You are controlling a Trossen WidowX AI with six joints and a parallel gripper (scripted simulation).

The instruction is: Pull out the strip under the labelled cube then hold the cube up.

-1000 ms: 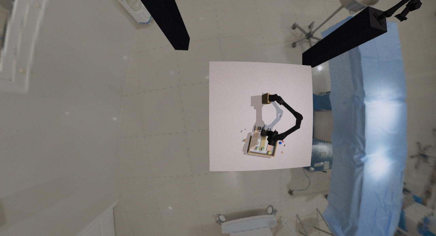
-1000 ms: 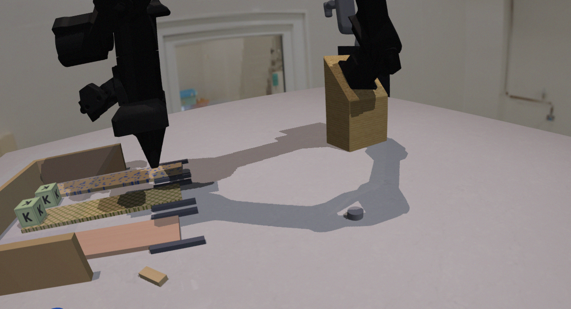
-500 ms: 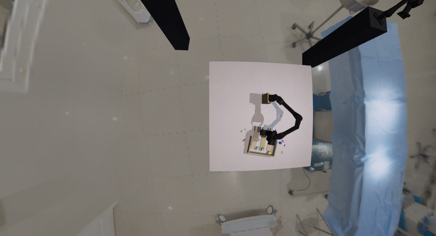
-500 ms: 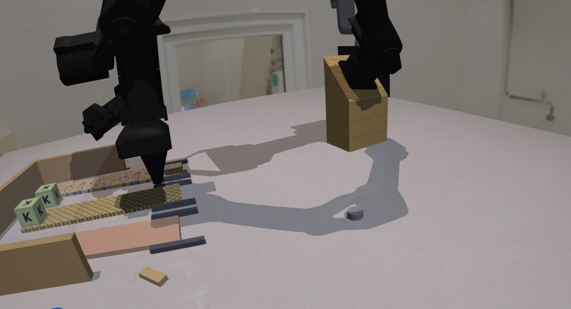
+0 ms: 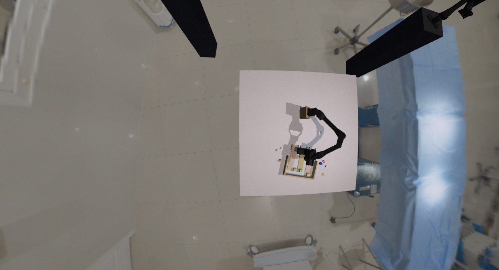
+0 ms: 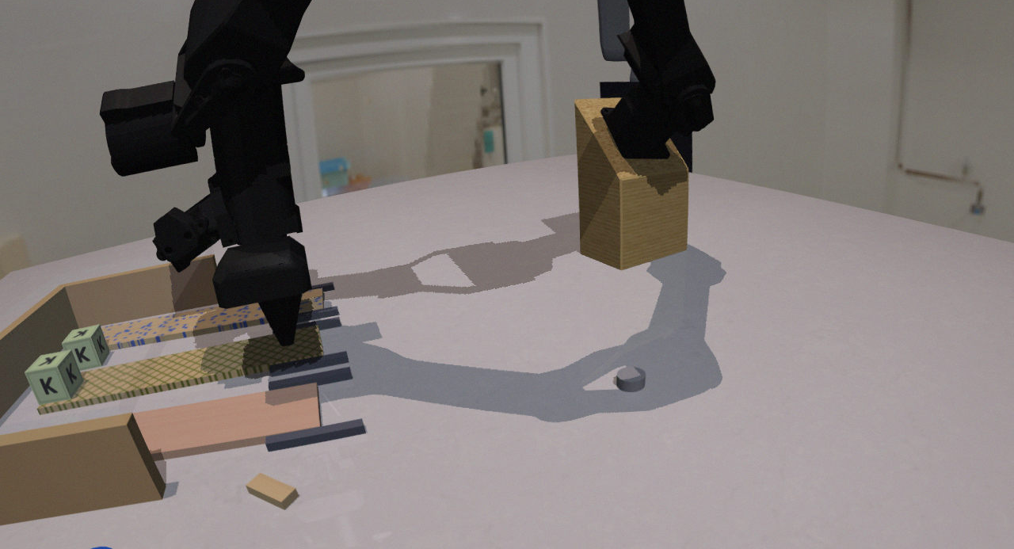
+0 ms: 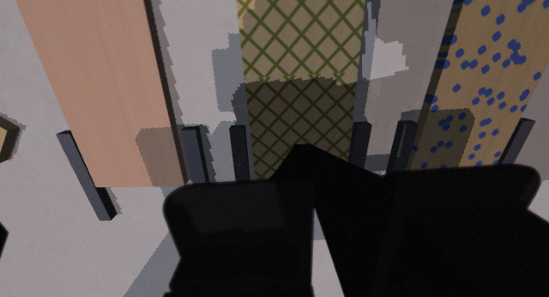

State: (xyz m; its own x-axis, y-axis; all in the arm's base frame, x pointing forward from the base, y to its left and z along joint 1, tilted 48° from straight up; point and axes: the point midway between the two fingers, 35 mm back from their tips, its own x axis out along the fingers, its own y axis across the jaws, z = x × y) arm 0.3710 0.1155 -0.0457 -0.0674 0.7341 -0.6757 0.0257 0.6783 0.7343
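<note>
From the left in the exterior view, the labelled cube (image 6: 53, 377) (image 5: 301, 170), marked K, is seen upright on the far end of the hatched strip (image 6: 162, 371) (image 7: 300, 39) (image 5: 301, 161), close to the closed side of the wooden frame (image 6: 78, 467) (image 5: 299, 177); a second K cube (image 6: 83, 347) (image 5: 294, 169) stands just behind it, beside the strip and apparently not on it; rightward, the strip's long axis is carried from the cube to the open side, its free end flanked by dark rails (image 6: 308, 362) (image 7: 240, 153); over that end the gripper (image 6: 285, 341) (image 7: 301, 151) (image 5: 300, 150) is pointed steeply down, its fingers fully closed with nothing held between them; the tip is poised at the strip's top face, though whether contact is made cannot be told; the step in hand seems to be a drag by friction, so the tip should be pressed down firmly but lightly enough not to jam the strip, then drawn straight along the long axis, away from the cube and out past the rails; any sideways drift risks rubbing on a rail, and a jerk could get the cube tipped or carried along; the speckled strip (image 6: 212, 320) (image 7: 485, 74) and the pink strip (image 6: 234, 417) (image 7: 99, 74) are to be left untouched.
</note>
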